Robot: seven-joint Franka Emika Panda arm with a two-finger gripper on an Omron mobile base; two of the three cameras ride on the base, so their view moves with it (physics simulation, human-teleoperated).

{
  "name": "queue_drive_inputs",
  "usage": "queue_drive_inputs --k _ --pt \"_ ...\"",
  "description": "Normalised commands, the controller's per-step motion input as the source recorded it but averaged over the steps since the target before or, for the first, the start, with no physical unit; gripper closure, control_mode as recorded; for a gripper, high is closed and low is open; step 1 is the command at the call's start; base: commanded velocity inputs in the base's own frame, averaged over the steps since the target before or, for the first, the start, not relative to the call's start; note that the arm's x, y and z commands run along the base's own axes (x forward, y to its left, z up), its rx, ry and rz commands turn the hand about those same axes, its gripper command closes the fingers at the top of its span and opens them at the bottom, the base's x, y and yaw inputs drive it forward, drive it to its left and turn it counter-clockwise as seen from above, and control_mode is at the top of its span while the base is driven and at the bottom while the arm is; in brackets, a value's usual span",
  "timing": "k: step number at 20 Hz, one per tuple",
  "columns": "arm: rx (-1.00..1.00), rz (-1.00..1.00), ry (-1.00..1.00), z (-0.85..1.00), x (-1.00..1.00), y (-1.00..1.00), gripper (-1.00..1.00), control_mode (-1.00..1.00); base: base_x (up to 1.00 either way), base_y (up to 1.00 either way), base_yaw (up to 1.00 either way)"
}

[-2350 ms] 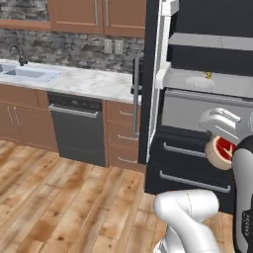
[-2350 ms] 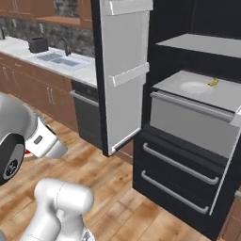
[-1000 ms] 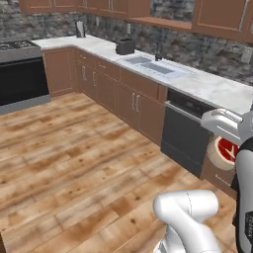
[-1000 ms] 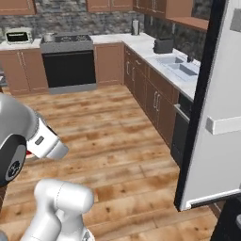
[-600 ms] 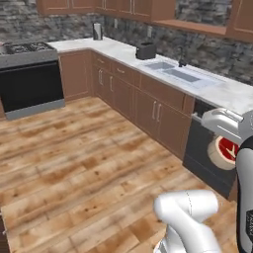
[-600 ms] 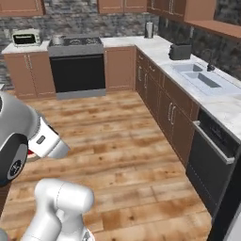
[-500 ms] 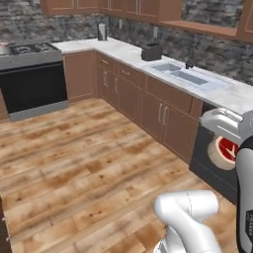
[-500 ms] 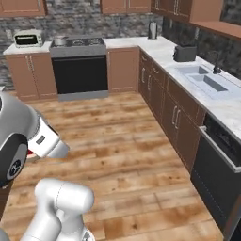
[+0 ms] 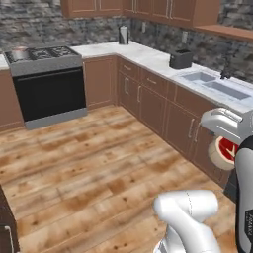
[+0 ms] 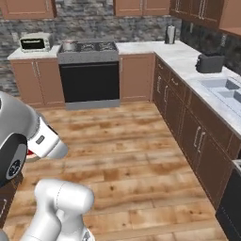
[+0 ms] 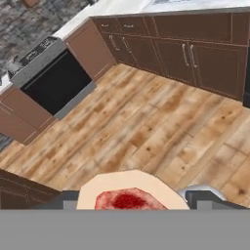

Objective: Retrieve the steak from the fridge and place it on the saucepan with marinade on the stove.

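Observation:
My gripper (image 9: 222, 152) hangs at the right edge of the left base view, shut on the steak (image 9: 226, 149), a red piece with a pale rim. In the hand view the steak (image 11: 128, 199) sits between the two fingertips (image 11: 204, 197) of the gripper (image 11: 132, 201). The stove (image 10: 88, 51) stands against the far wall, also seen as the stove (image 9: 43, 56) at the upper left and the stove (image 11: 35, 57) in the hand view. A small grey saucepan (image 10: 69, 45) rests on its left side; its marinade is too small to make out. The fridge is out of view.
A wide wooden floor (image 10: 122, 141) lies between me and the range. Brown cabinets with a pale counter (image 9: 153, 57) run along the right, carrying a black toaster (image 9: 181, 59), a sink (image 9: 212, 84) and a kettle (image 10: 170, 34). A toaster oven (image 10: 35, 43) sits left of the range.
The whole picture has swung from the fridge to the kitchen corner, so the base has turned; the stove has come nearer the middle. The steak stays in the gripper.

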Motion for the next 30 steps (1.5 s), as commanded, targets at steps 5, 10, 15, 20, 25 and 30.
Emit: queue_drive_inputs --k 5,10,15,20,25,30 --pt "0.0 0.0 0.0 0.0 0.0 0.0 1.0 1.0 1.0 0.23 0.15" --pt "0.0 0.0 0.0 0.0 0.0 0.0 1.0 1.0 1.0 0.22 0.15" --pt "0.0 0.0 0.0 0.0 0.0 0.0 1.0 1.0 1.0 0.18 0.14" --pt "0.0 0.0 0.0 0.0 0.0 0.0 1.0 1.0 1.0 0.21 0.12" --pt "0.0 0.0 0.0 0.0 0.0 0.0 1.0 1.0 1.0 0.31 0.13" --pt "0.0 0.0 0.0 0.0 0.0 0.0 1.0 1.0 1.0 0.4 0.16"
